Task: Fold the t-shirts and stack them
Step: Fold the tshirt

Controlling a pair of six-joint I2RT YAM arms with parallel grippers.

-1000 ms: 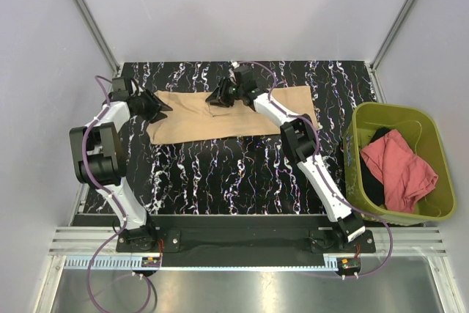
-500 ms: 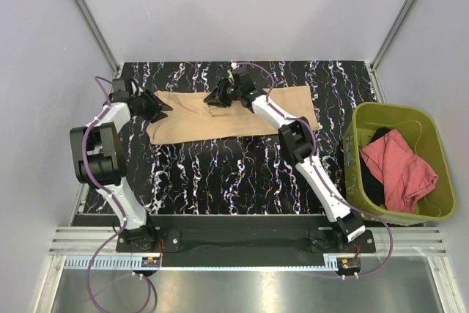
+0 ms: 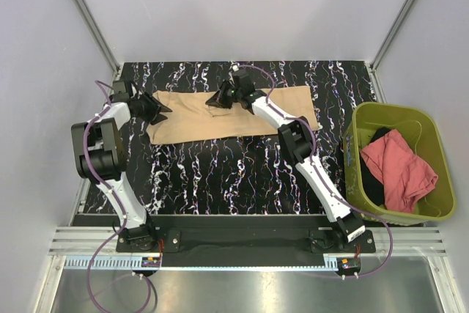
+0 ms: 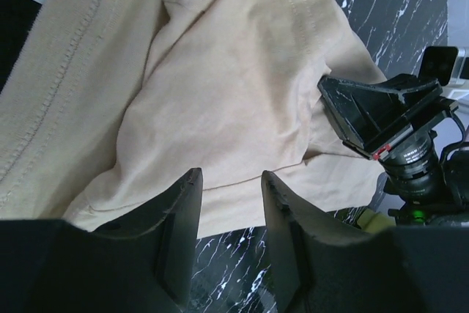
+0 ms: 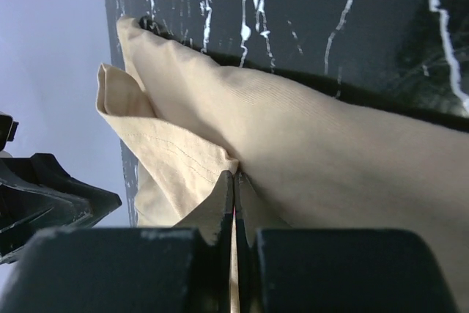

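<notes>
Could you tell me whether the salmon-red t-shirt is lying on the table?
No, the salmon-red t-shirt lies inside the olive-green bin at the right.

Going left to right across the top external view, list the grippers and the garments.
From the left: left gripper → right gripper → salmon-red t-shirt in the olive-green bin. The tan t-shirt spans beneath both grippers, so it is left out.
</notes>
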